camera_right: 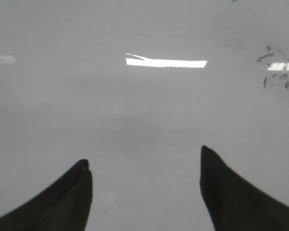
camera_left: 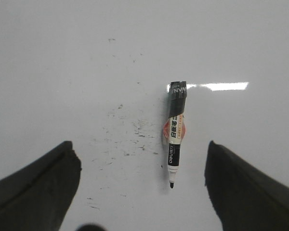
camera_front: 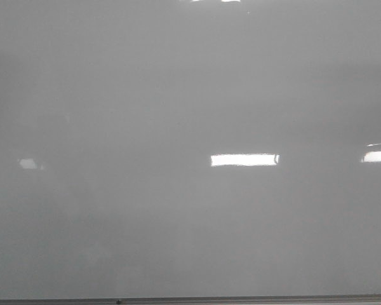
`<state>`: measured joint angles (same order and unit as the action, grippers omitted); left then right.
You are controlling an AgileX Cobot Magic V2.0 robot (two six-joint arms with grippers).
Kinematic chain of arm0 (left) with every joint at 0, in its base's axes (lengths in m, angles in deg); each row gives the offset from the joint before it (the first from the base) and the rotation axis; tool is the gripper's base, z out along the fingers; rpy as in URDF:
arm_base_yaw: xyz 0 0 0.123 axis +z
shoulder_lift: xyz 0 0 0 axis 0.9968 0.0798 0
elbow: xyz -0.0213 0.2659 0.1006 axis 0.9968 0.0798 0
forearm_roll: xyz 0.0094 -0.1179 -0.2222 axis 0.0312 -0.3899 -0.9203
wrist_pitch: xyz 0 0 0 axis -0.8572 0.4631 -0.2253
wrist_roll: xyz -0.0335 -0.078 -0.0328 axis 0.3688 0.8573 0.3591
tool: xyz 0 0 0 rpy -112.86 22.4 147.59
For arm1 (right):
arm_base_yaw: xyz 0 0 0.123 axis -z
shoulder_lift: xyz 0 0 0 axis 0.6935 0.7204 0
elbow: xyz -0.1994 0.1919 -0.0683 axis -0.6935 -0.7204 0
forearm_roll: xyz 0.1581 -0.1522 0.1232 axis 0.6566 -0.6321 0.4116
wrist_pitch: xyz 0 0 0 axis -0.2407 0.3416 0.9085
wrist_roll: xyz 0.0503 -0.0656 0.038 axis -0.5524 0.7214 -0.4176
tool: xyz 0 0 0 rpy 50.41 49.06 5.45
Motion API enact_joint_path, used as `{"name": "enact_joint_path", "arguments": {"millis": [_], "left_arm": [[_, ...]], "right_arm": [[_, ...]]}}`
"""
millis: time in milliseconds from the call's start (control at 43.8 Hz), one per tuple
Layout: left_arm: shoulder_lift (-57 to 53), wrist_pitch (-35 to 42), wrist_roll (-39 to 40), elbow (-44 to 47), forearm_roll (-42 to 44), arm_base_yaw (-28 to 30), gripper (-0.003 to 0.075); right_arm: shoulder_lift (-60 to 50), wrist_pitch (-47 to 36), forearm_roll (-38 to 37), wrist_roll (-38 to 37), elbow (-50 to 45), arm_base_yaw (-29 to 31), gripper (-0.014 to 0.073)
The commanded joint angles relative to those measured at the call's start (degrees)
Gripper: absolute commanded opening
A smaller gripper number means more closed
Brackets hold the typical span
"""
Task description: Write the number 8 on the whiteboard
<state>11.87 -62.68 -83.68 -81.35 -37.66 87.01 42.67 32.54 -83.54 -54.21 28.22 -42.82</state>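
The whiteboard (camera_front: pixel 178 95) fills the front view, glossy grey-white with bright light reflections and a thin metal edge strip along the near side. No number 8 shows on it in any view. In the left wrist view a marker (camera_left: pixel 176 131) lies flat on the whiteboard (camera_left: pixel 62 57), uncapped, black tip toward the camera, black cap end away. My left gripper (camera_left: pixel 140 166) is open and hovers over the board with the marker ahead between the jaws, nearer the right finger. My right gripper (camera_right: pixel 143 166) is open and empty over the bare whiteboard (camera_right: pixel 135 115). Neither gripper shows in the front view.
Faint black smudges of old marker (camera_left: pixel 135 130) lie on the board beside the marker. More smudges (camera_right: pixel 274 72) show in the right wrist view at the far right. A thin edge of the board shows at that view's right side.
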Motion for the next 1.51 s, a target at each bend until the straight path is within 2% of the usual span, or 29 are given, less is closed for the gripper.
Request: {"name": "enact_joint_path", "arguments": {"millis": [0, 137, 274, 411, 685, 822, 1027, 1118, 1164, 1438, 1484], "left_arm": [[1.29, 4.22, 0.13, -2.09, -0.82, -0.19, 0.0578], [8.21, 2.4, 0.13, -3.76, -0.82, -1.97, 0.0578], [19.63, -1.78, 0.13, -8.6, -0.82, -6.9, 0.0578], [31.45, -2.34, 0.74, -13.17, -1.28, -10.6, 0.0578], [48.72, 1.01, 0.73, -20.94, -1.16, -6.89, 0.0578], [53.52, 2.38, 0.73, -23.09, -1.16, -4.93, 0.0578], [57.18, 7.81, 0.3, -23.36, -1.04, -5.57, 0.0561], [57.97, 8.59, 0.3, -23.36, -1.04, -5.64, 0.051], [58.07, 9.01, 0.3, -23.36, -1.04, -5.64, 0.0459], [58.07, 9.34, 0.3, -23.36, -1.04, -5.64, 0.0082], [58.07, 8.64, 0.3, -23.36, -1.04, -5.64, 0.0041]], "right_arm": [[0.78, -4.27, -0.57, 0.18, 2.09, -0.09, 0.0569], [0.78, -4.27, -0.57, 0.18, 2.09, -0.09, 0.0569], [0.78, -4.27, -0.57, 0.18, 2.09, -0.09, 0.0569], [0.78, -4.27, -0.57, 0.18, 2.09, -0.09, 0.0569], [0.78, -4.27, -0.57, 0.18, 2.09, -0.09, 0.0569], [0.78, -4.27, -0.57, 0.18, 2.09, -0.09, 0.0569], [0.78, -4.27, -0.57, 0.18, 2.09, -0.09, 0.0569], [0.78, -4.27, -0.57, 0.18, 2.09, -0.09, 0.0569], [0.78, -4.27, -0.57, 0.18, 2.09, -0.09, 0.0569], [0.78, -4.27, -0.57, 0.18, 2.09, -0.09, 0.0569], [0.78, -4.27, -0.57, 0.18, 2.09, -0.09, 0.0569]]}}
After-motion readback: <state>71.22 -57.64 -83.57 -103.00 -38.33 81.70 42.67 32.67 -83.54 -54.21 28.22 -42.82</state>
